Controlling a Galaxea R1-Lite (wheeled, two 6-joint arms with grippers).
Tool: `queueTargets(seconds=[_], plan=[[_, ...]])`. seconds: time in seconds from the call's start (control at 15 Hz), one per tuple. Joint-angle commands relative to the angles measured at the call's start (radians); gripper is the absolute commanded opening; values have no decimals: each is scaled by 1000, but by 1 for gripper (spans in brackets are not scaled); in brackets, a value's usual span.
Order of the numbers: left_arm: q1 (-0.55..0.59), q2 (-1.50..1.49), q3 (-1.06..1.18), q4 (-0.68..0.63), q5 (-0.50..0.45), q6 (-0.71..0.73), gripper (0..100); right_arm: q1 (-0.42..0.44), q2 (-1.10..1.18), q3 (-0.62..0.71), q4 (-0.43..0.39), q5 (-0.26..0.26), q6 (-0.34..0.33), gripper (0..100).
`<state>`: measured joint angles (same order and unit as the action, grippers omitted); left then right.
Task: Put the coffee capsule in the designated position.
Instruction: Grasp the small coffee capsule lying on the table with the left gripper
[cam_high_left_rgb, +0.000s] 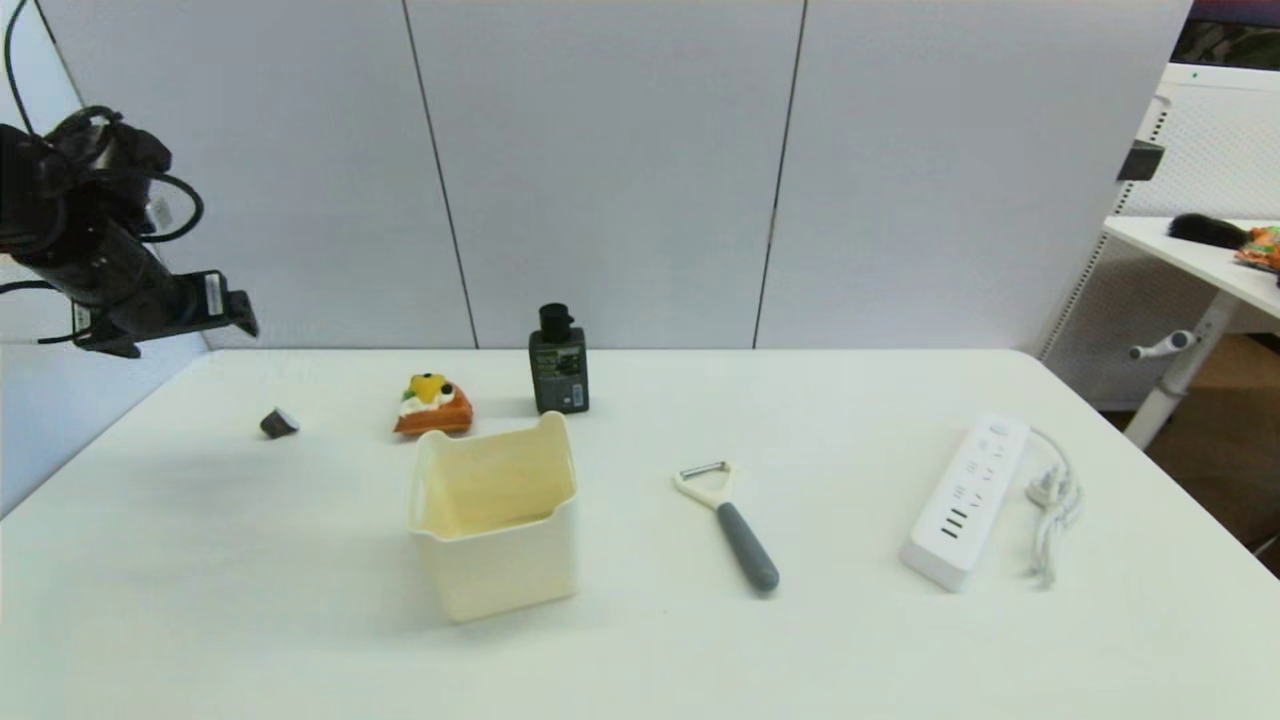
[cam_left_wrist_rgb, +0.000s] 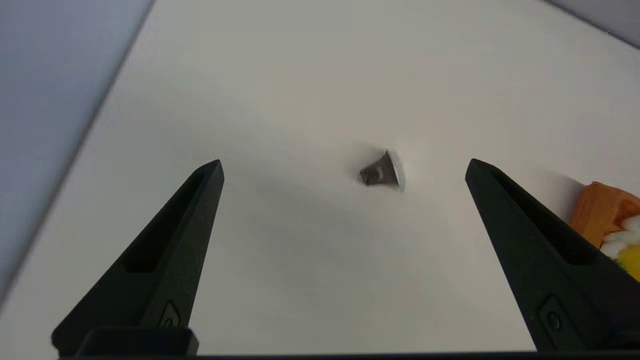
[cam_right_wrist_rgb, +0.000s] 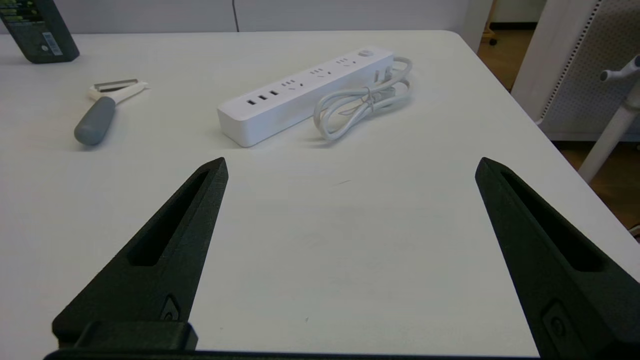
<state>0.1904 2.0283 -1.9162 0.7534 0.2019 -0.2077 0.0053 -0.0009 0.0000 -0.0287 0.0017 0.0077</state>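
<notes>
A: Far left first. Where is the left gripper (cam_left_wrist_rgb: 344, 167)?

B: Raised above the table's (cam_high_left_rgb: 200, 600) left rear corner, holding nothing, its fingers (cam_left_wrist_rgb: 165, 260) spread wide. In the left wrist view the coffee capsule (cam_left_wrist_rgb: 382, 172) shows between them, well below on the table.

A: Capsule state?

B: On its side on the table, foil end facing the toy cake (cam_high_left_rgb: 432, 405); near the cake but apart. It is outside the cream-yellow bin (cam_high_left_rgb: 497, 520).

A: Moving right?

B: The bin stands upright in front of the cake, open top. Behind it, a black pump bottle (cam_high_left_rgb: 559, 362), upright. Then a peeler (cam_high_left_rgb: 728, 522) with a grey handle, lying flat. Then a white power strip (cam_high_left_rgb: 965, 502), its cord coiled just beside it.

A: Right gripper (cam_right_wrist_rgb: 351, 165)?

B: Out of the head view. Right wrist view shows it low over bare table near the power strip, fingers (cam_right_wrist_rgb: 160, 260) wide apart, holding nothing.
</notes>
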Motion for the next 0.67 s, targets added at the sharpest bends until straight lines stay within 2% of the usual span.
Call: queueTargets(seconds=[0.07, 0.27, 0.67], plan=[[-43, 36, 8, 64, 11, -185, 100, 1, 1, 8, 0, 0, 0, 100], [-68, 63, 28, 75, 2, -259, 100, 2, 1, 8, 0, 1, 0, 100], [-78, 138, 32, 11, -15, -260, 100, 1, 1, 8, 0, 0, 0, 100]])
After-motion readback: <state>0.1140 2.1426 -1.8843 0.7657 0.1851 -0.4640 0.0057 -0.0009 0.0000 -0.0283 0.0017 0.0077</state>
